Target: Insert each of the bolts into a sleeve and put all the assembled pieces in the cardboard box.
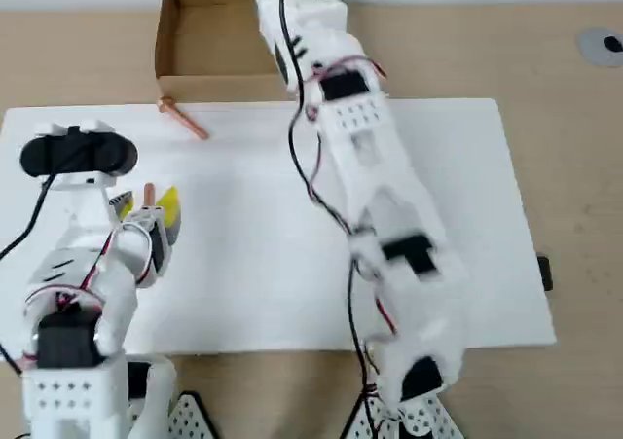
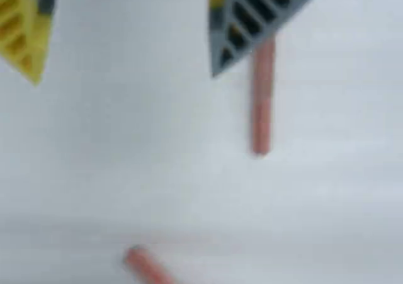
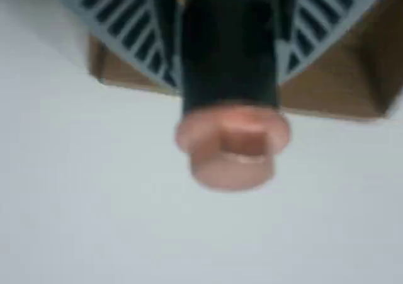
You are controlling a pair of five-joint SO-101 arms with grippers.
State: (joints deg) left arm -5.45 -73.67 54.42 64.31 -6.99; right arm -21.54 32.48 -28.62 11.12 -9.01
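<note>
Bolt (image 2: 261, 101) near left edge of white board (image 1: 253, 254), beside wide-open left gripper (image 2: 124, 73); second bolt (image 1: 183, 118) at far edge, left of centre. Right gripper (image 3: 228, 76) clamped on bolt-filled black sleeve (image 3: 230, 38) by cardboard box (image 1: 165, 40).

Both arms are white plastic shells with black servo blocks (image 1: 409, 252) set between them. The right arm (image 1: 389, 205) carries a black cable (image 1: 297, 152) along its side and thin red wires (image 1: 368, 64) near the joints. The left arm (image 1: 83, 293) has similar red and white wiring (looped just behind the wrist). Small hole grids dot the flat plates (image 1: 60, 392). The left gripper (image 2: 123, 76) has one yellow finger (image 2: 22, 26) and one grey slotted finger (image 2: 264, 13). The right gripper (image 3: 230, 76) has grey, dark-slotted fingers (image 3: 119, 13).
</note>
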